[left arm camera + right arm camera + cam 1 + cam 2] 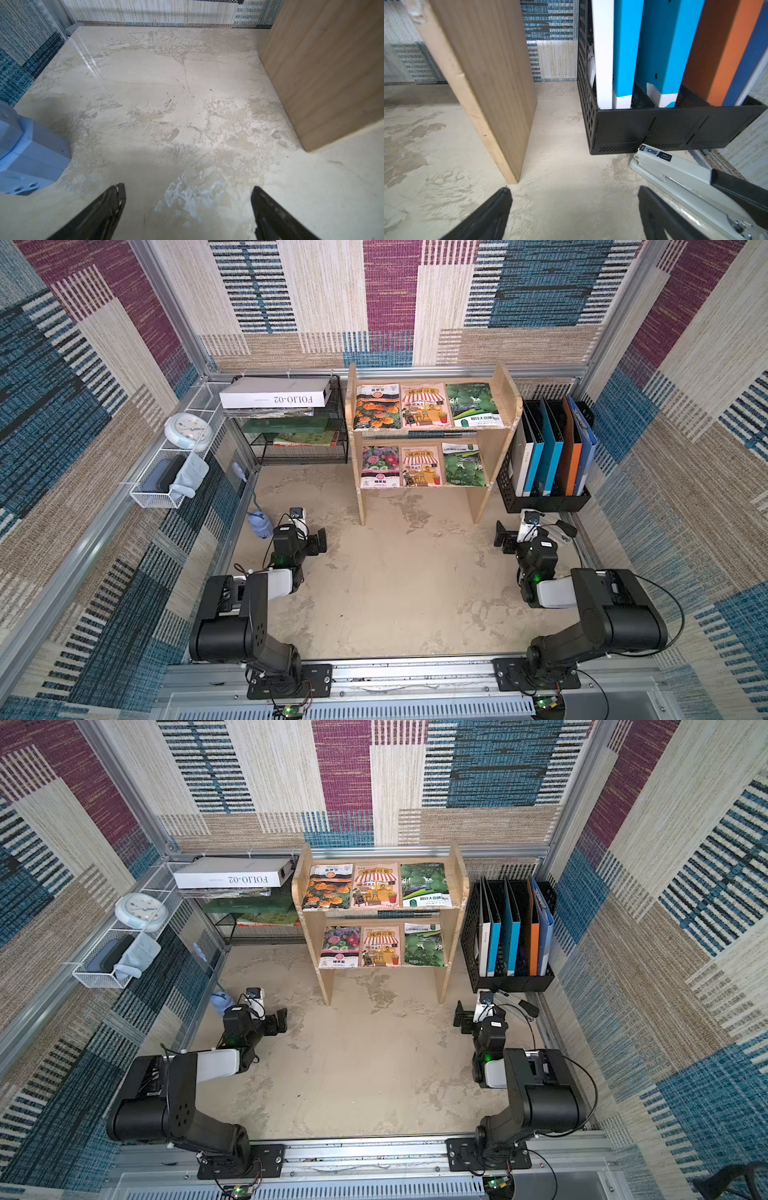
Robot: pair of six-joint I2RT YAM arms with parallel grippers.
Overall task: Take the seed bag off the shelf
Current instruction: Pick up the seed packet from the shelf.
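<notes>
Wooden shelf beyond and between both pincers, carrying six seed bags, three per tier. Left pincer gaping wide, empty, low over table. Right pincer likewise wide, empty, shelf leg close ahead, stapler just beside.
</notes>
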